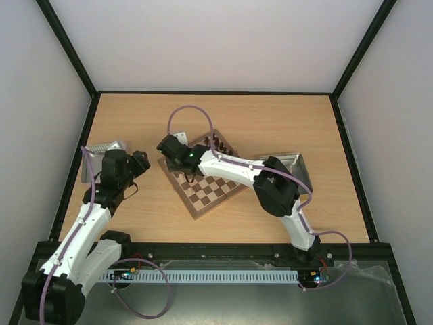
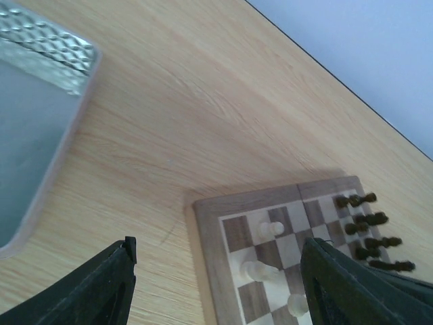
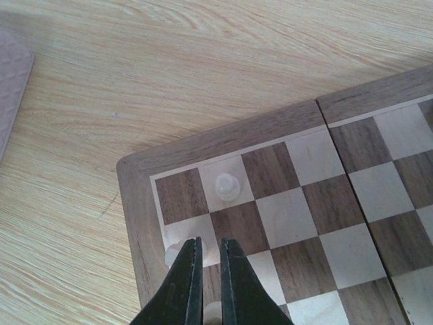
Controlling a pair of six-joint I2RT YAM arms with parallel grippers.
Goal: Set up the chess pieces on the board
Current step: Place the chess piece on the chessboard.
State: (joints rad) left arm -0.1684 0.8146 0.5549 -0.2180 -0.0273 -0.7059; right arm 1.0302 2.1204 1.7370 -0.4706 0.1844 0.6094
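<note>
The board (image 1: pixel 210 193) is lying tilted in the middle of the surface (image 1: pixel 270 122). Cream chess pieces (image 3: pixel 228 186) are standing near its 9 o'clock corner, and dark chessmen (image 2: pixel 365 223) are lining its 1 o'clock edge. The right jaws are hovering over that corner, nearly closed, with one of the fingers (image 3: pixel 186 284) just beside a cream piece. The left jaws are hanging apart and empty at 9 o'clock of the board, near a metal tin (image 1: pixel 109 147). A second tin (image 1: pixel 298 160) is sitting at 3 o'clock.
</note>
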